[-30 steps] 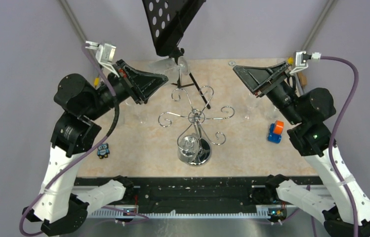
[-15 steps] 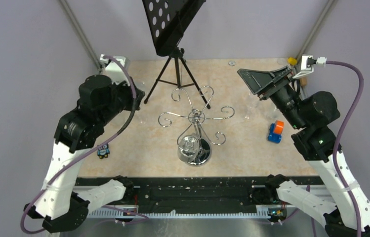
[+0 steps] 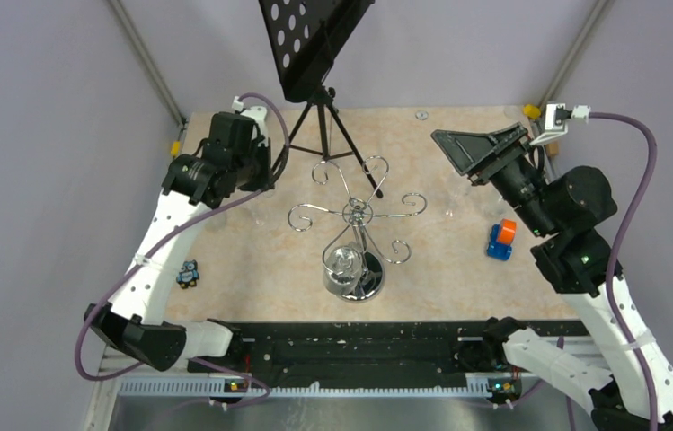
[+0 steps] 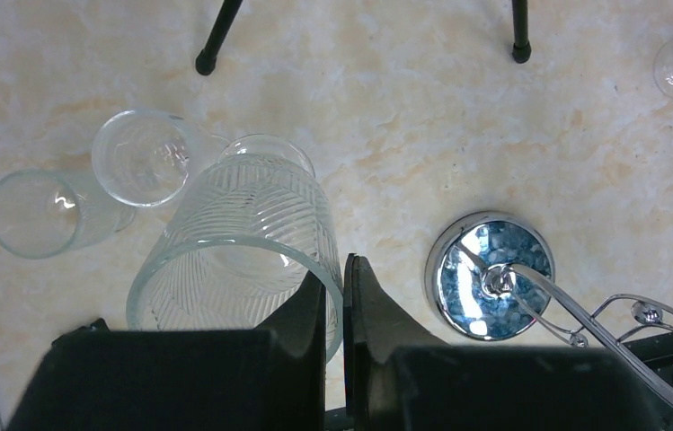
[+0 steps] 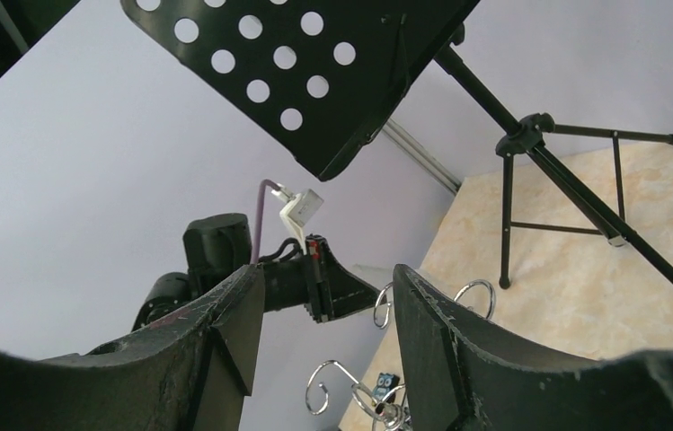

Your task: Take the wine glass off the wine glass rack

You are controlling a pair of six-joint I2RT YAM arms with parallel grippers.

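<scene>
Pointing down, left fingers point(image 4: 301, 314) pinching wine glass point(image 4: 225, 224) rim, right fingers point(image 5: 216, 332) raised, parted, empty

Left of the wine glass rack point(image 3: 357, 215), two clear glasses point(image 4: 144, 157) stand close together on the table point(image 3: 252, 269), just beside the ribbed glass point(image 4: 243, 242) pinched in my left claw point(image 4: 336, 278). That spot is crowded. Behind the rack, the music stand's tripod legs point(image 3: 319, 135) spread out and its black desk point(image 3: 310, 40) overhangs. Right of the rack stand more glasses point(image 3: 452, 193) and an orange-and-blue toy point(image 3: 500, 240). My right claw point(image 5: 328, 287), jaws apart, hangs raised over that side in open air. Front right of the rack, the tabletop shows bare.
</scene>
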